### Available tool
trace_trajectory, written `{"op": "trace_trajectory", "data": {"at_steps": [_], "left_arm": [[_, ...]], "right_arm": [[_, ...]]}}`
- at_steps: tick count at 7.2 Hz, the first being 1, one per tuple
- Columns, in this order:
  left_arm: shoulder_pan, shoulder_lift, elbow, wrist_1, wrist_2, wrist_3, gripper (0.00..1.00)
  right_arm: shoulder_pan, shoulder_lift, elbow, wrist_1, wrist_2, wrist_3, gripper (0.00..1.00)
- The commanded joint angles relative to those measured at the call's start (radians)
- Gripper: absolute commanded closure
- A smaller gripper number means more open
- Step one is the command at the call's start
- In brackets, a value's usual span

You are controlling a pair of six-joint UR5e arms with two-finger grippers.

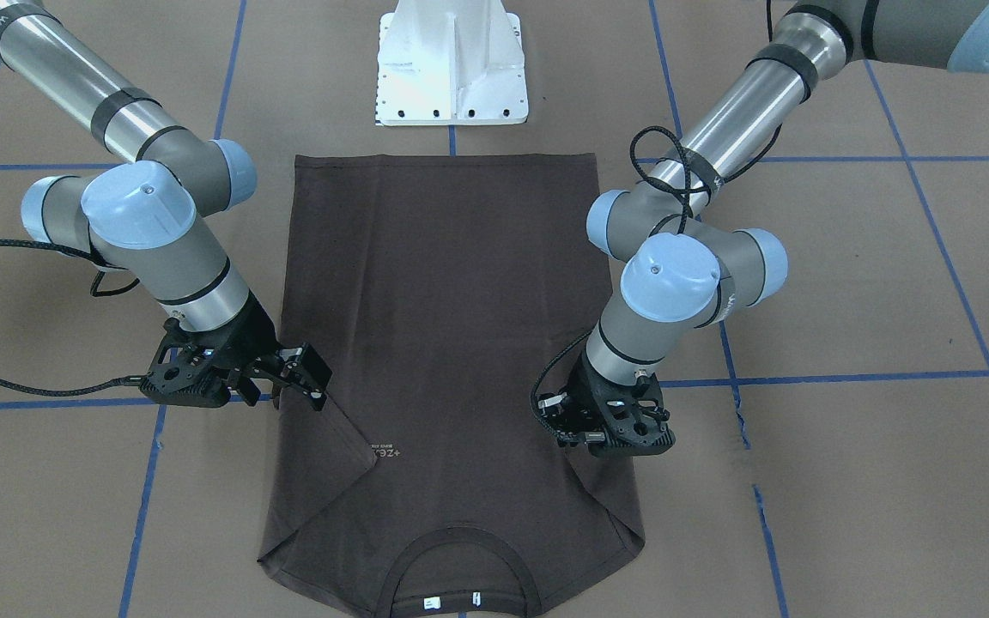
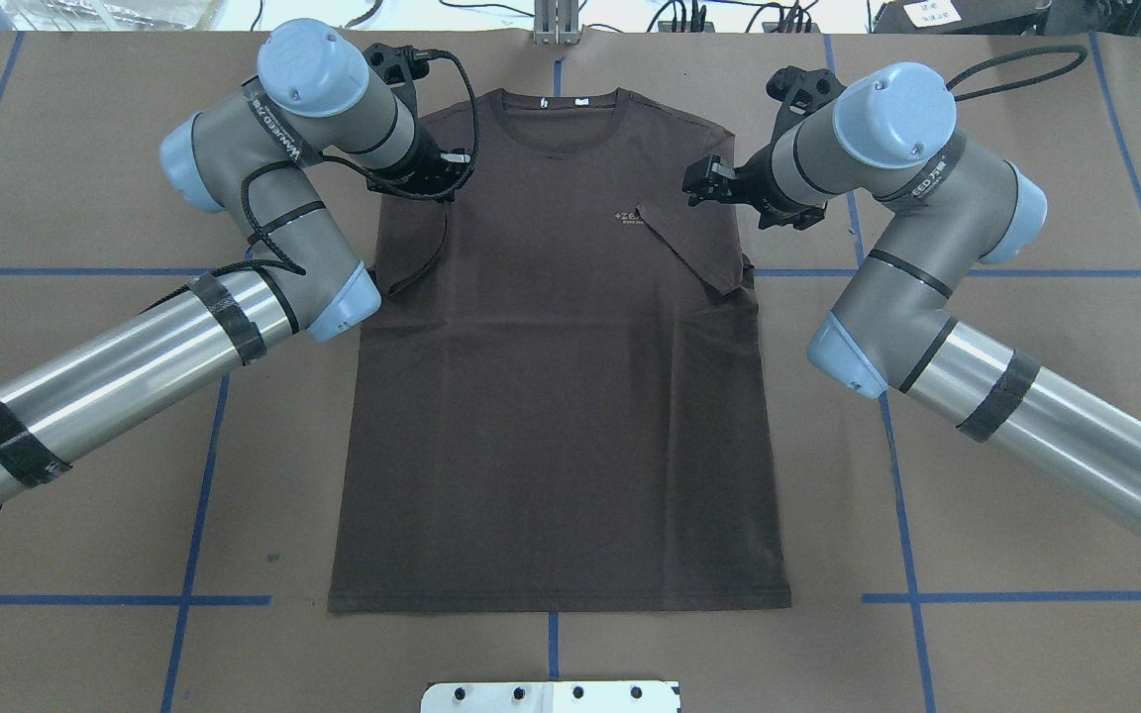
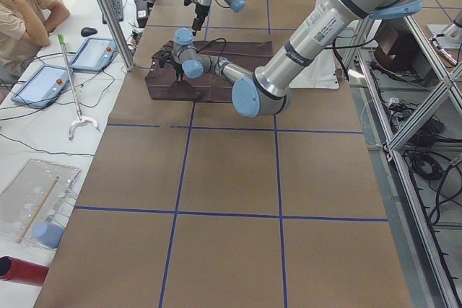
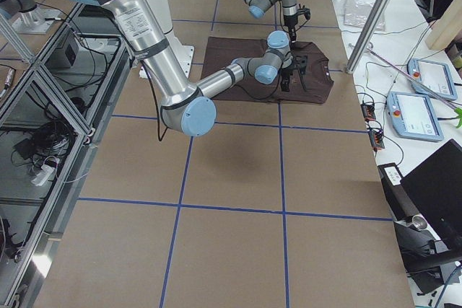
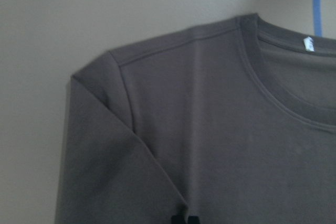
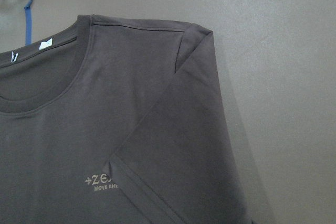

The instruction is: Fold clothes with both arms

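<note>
While the dark brown short-sleeved cotton T-shirt lies flat, chest up, on the brown worktop, both sleeves are folded inward. The left hand is narrow, its fingertips together at its sleeve's corner; whether they pinch cloth cannot be told. The right hand stands wide over the other sleeve.
</note>
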Motion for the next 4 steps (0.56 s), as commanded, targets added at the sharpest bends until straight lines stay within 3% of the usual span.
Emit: {"op": "trace_trajectory", "data": {"at_steps": [1, 3, 4], "left_arm": [[0.004, 0.007, -0.044, -0.009, -0.001, -0.025, 0.00], [0.005, 0.068, -0.168, -0.001, -0.005, -0.081, 0.00], [0.007, 0.118, -0.260, 0.006, -0.005, -0.121, 0.00]], "right_arm": [[-0.008, 0.000, 0.002, 0.002, 0.000, 0.005, 0.00], [-0.008, -0.001, 0.032, -0.004, -0.009, 0.027, 0.00], [-0.029, -0.051, 0.093, -0.012, -0.010, 0.086, 0.00]]}}
